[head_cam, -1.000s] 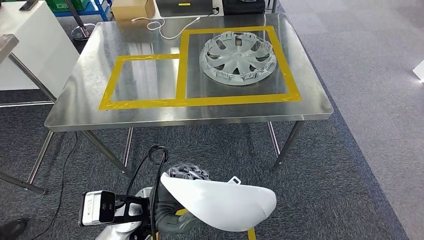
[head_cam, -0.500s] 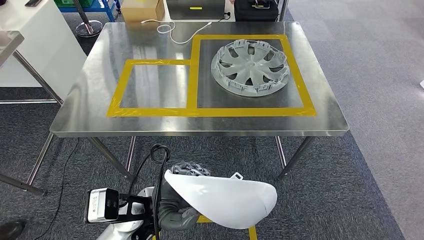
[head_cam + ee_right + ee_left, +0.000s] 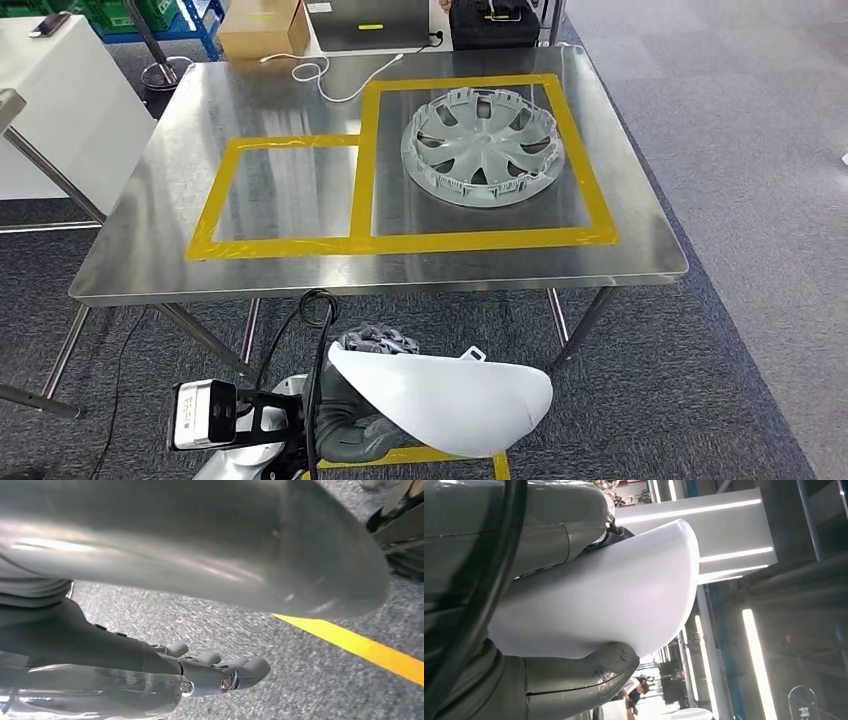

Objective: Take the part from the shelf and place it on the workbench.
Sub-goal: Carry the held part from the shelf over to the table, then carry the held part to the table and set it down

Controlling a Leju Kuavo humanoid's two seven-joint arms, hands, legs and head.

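The part is a smooth white curved shell, held low in front of my body, short of the workbench's near edge. My left hand grips it, dark fingers over its upper rim; in the left wrist view the grey thumb presses under the shell. The steel workbench lies ahead with two yellow-taped squares: the smaller left one is bare, the larger right one holds a grey wheel cover. My right hand hangs over the carpet with nothing in it, fingers held away from the thumb.
A white cable lies at the bench's far edge, with a cardboard box and a black case behind it. A white table stands to the left. Yellow floor tape runs under the right hand.
The whole picture has shifted as the camera moved; the workbench now sits slightly further left and lower. My left hand keeps its hold on the white shell at the same spot in view.
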